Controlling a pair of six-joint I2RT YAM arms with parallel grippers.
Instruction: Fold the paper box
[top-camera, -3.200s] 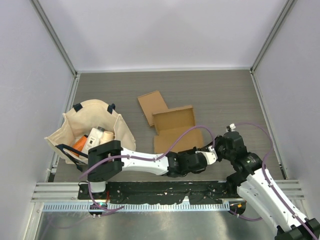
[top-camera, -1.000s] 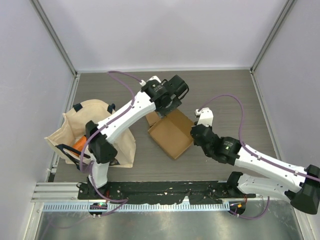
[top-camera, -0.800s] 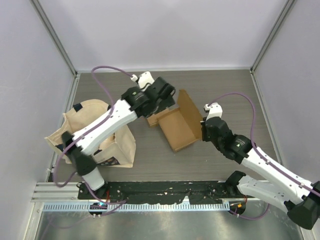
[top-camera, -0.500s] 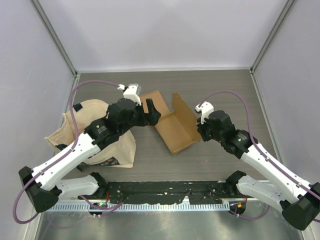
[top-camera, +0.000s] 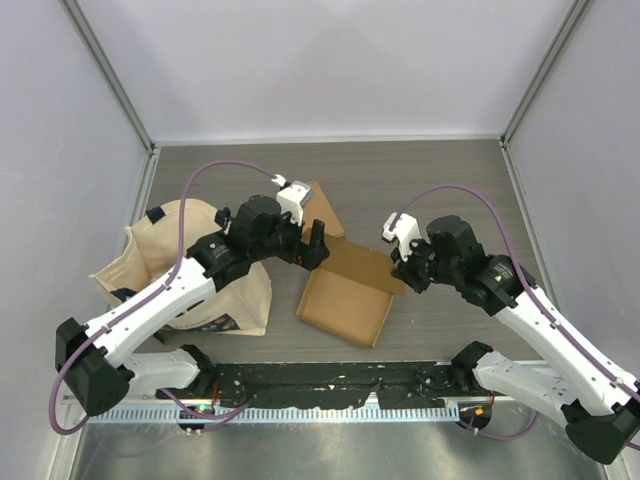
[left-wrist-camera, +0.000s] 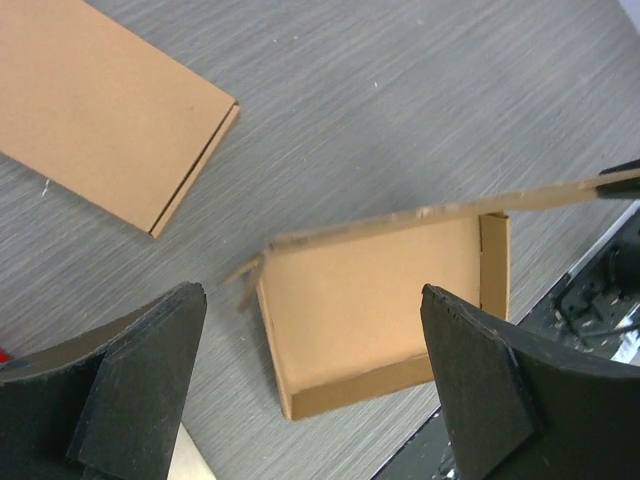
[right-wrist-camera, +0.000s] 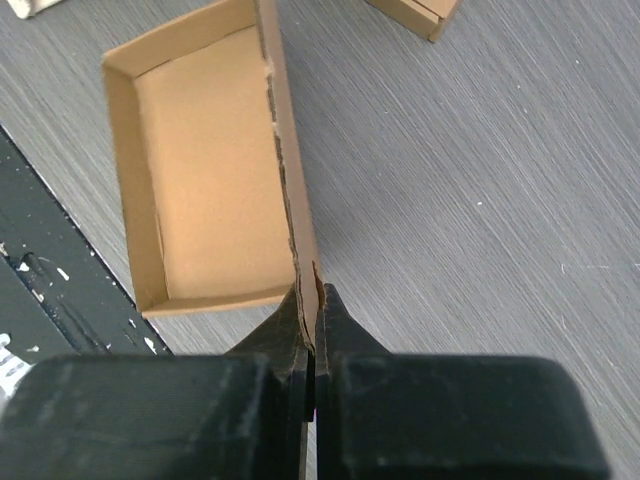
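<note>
The brown paper box (top-camera: 340, 305) lies as an open tray (right-wrist-camera: 205, 190) on the table, near the front rail. Its lid panel (right-wrist-camera: 290, 170) stands up along one long side. My right gripper (right-wrist-camera: 310, 300) is shut on the ragged free edge of that lid, at the box's right (top-camera: 400, 270). The left gripper (top-camera: 311, 251) hovers open over the box's far left corner, touching nothing. In the left wrist view its wide-apart fingers (left-wrist-camera: 135, 385) frame the tray (left-wrist-camera: 365, 300), and the lid (left-wrist-camera: 440, 208) shows edge-on.
A second flat piece of cardboard (top-camera: 322, 203) lies behind the box, partly under the left arm. A cream tote bag (top-camera: 185, 270) with items inside stands at the left. The black front rail (top-camera: 330, 385) runs close to the box's near edge.
The left gripper has opened wider and swung left, over the box. The right gripper has lifted the lid edge, swinging the tray round.
</note>
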